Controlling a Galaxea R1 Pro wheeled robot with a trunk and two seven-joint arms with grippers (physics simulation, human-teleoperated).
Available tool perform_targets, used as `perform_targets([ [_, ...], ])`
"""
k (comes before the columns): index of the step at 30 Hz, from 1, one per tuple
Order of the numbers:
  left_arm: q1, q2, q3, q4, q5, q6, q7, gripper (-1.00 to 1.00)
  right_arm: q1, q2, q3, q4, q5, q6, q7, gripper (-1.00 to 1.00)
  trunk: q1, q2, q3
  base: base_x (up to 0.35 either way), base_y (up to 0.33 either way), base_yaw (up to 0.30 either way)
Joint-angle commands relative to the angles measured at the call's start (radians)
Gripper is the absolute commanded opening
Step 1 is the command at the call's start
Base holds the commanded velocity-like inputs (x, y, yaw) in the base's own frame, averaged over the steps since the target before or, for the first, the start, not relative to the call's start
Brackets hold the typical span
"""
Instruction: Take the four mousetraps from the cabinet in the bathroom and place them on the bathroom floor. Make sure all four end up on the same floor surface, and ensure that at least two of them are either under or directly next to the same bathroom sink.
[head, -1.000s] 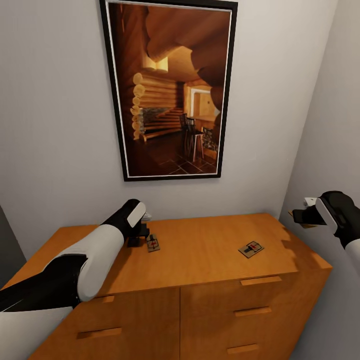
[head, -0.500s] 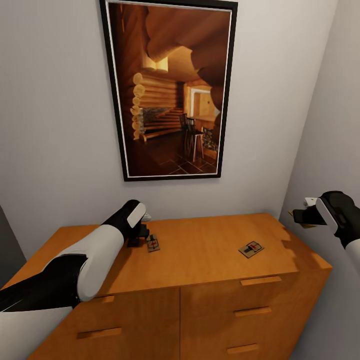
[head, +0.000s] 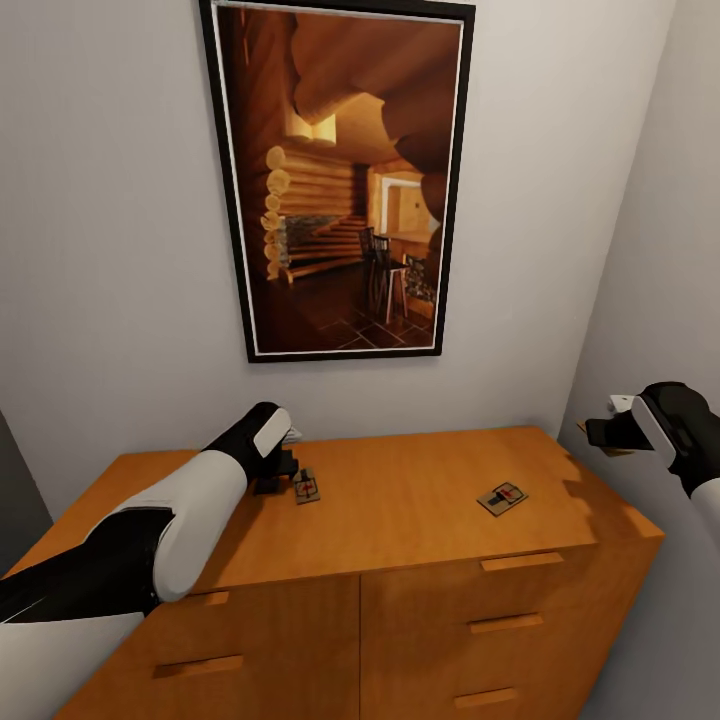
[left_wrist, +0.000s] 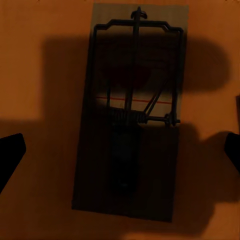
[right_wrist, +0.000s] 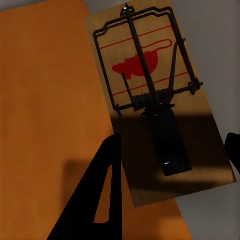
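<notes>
Right now the left end effector (head: 272, 478) is hanging spread wide above a mousetrap (left_wrist: 131, 112) on the cabinet (head: 420, 505), lining up a grab. The right end effector (head: 600, 432) is gripping another mousetrap (right_wrist: 159, 105) off the cabinet's edge, ready for carrying. Two more mousetraps (head: 307, 487) (head: 502, 497) are lying on top.

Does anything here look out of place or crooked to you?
Mildly. The gripped mousetrap hangs in the right gripper at the right edge of the cabinet, by the wall. A second mousetrap, by the left gripper, and a third mousetrap lie askew on top.
</notes>
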Motion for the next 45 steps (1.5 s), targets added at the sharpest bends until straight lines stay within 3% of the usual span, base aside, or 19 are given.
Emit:
perform_targets([
  [1, 0.000, 0.000, 0.005, 0.033, -0.008, 0.004, 0.008, 1.00, -0.001, -0.001, 0.005, -0.001, 0.002, 0.003, 0.005, -1.00, 0.000, 0.000, -0.002, 0.000, 0.000, 0.000],
  [45, 0.000, 0.000, 0.004, 0.053, -0.008, 0.003, 0.008, 1.00, -0.001, -0.001, 0.005, -0.001, 0.002, 0.003, 0.005, -1.00, 0.000, 0.000, -0.002, 0.000, 0.000, 0.000],
])
